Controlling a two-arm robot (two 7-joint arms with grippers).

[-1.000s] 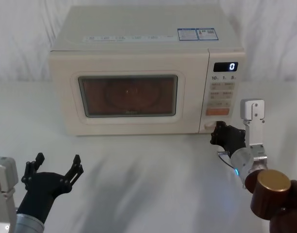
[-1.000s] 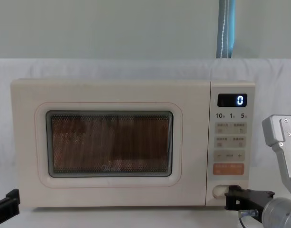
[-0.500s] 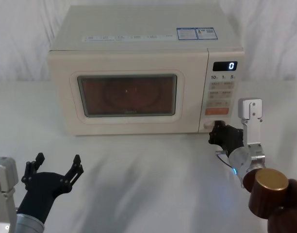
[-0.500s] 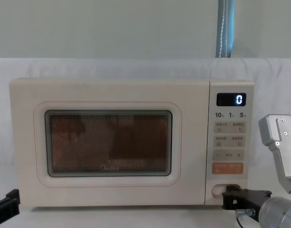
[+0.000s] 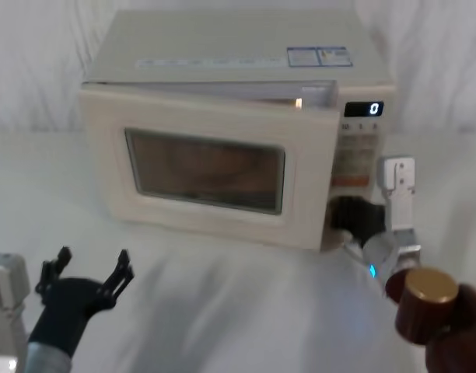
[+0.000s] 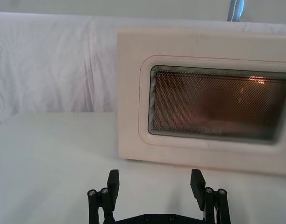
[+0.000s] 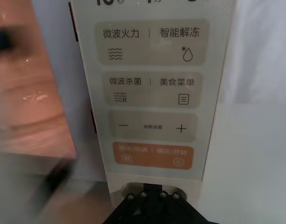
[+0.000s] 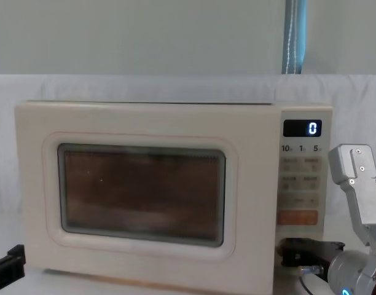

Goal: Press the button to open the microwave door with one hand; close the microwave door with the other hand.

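The microwave door (image 5: pixel 207 167) stood ajar, its right edge swung out from the oven body so that a lit gap showed along the top in the head view; its dark window (image 8: pixel 142 192) faced forward. The microwave (image 5: pixel 230 58) sat on a white-covered table (image 5: pixel 246 311) before a white cloth backdrop. The button (image 7: pixel 150 191), a wide cream key at the foot of the keypad panel (image 7: pixel 150 93), lay directly below the orange key (image 7: pixel 152 155). The right gripper (image 5: pixel 353 214) was at that button, its black tip against the recess; whether its fingers were parted or closed could not be told. The display (image 8: pixel 302 128) read 0. The left gripper (image 6: pixel 154 186) hovered low over the table, well apart from the door and in front of its left part, with its fingers (image 6: pixel 113 179) spread wide and grasping nothing.
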